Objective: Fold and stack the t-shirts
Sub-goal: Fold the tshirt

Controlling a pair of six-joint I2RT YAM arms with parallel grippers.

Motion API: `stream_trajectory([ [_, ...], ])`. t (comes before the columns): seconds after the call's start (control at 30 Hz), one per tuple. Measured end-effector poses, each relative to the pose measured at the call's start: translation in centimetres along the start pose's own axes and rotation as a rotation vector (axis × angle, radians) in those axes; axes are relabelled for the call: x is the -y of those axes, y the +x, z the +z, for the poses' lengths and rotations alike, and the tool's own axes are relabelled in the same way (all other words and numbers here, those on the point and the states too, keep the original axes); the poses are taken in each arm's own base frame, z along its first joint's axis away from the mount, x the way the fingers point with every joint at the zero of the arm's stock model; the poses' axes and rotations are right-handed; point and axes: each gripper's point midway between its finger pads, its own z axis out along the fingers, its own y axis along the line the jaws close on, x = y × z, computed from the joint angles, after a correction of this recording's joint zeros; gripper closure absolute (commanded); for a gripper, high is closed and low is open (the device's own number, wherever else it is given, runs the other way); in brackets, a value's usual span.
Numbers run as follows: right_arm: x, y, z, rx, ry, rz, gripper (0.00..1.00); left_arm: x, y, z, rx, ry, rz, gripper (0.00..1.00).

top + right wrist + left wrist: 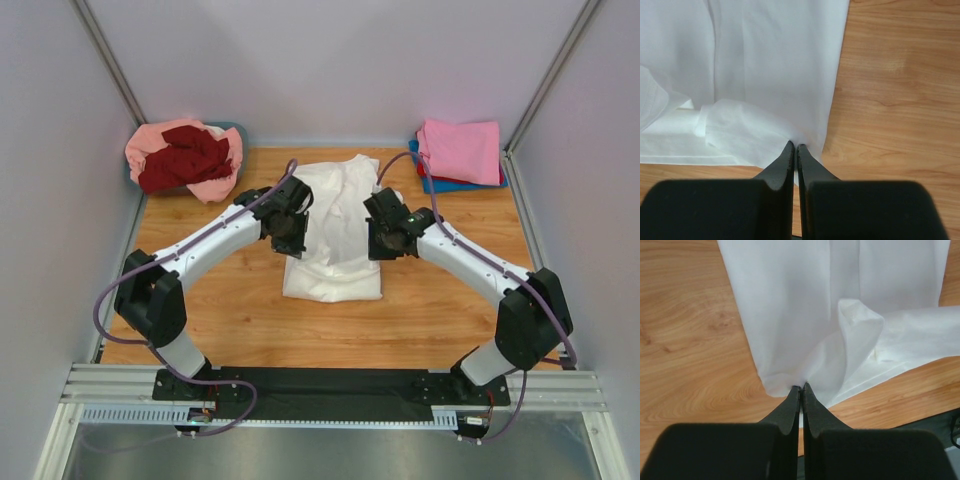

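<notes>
The large off-white t-shirt (335,235) lies in the middle of the wooden table, partly folded, its black print hidden. My left gripper (290,243) is shut on the shirt's left edge; in the left wrist view (801,386) the cloth (805,315) is pinched between the fingertips. My right gripper (380,245) is shut on the shirt's right edge; in the right wrist view (794,146) the cloth (770,60) bunches at the tips. A bright pink shirt (460,150) lies folded on top of red and blue shirts (450,185) at the back right. Salmon-pink (215,180) and dark red (185,160) shirts are heaped at the back left.
The heap at the back left sits in a grey-blue tub (238,128), mostly hidden. Pale walls close in the table (240,310) on the left, right and back. The arms' bases stand on a black rail (330,385) at the near edge.
</notes>
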Motion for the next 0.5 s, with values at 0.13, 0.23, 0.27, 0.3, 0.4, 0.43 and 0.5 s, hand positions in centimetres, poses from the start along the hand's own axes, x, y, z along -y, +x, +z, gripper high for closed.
stream_trajectory([
  [0.13, 0.2, -0.8, 0.9, -0.013, 0.005, 0.002, 1.0, -0.4, -0.6, 1.1, -0.024, 0.002, 0.003, 1.0],
  [0.23, 0.7, -1.6, 1.6, -0.022, 0.012, 0.009, 1.0, -0.8, -1.1, 1.8, -0.041, 0.004, 0.003, 1.0],
  [0.27, 0.8, -1.8, 1.8, -0.026, 0.012, 0.012, 0.99, -1.0, -1.3, 2.0, -0.044, 0.005, 0.005, 1.0],
  [0.3, 1.0, -2.0, 2.0, -0.029, 0.015, 0.014, 1.0, -1.0, -1.4, 2.2, -0.047, 0.006, 0.006, 1.0],
  [0.4, 1.1, -2.7, 2.5, -0.035, 0.014, 0.014, 0.99, -1.3, -2.0, 2.5, -0.05, 0.015, 0.008, 1.0],
  [0.43, 1.1, -3.0, 2.7, -0.034, 0.014, 0.012, 1.0, -1.3, -2.2, 2.5, -0.049, 0.017, 0.01, 1.0],
  [0.5, 1.1, -3.3, 3.1, -0.037, 0.014, 0.009, 1.0, -1.4, -2.7, 2.6, -0.045, 0.021, 0.013, 1.0],
])
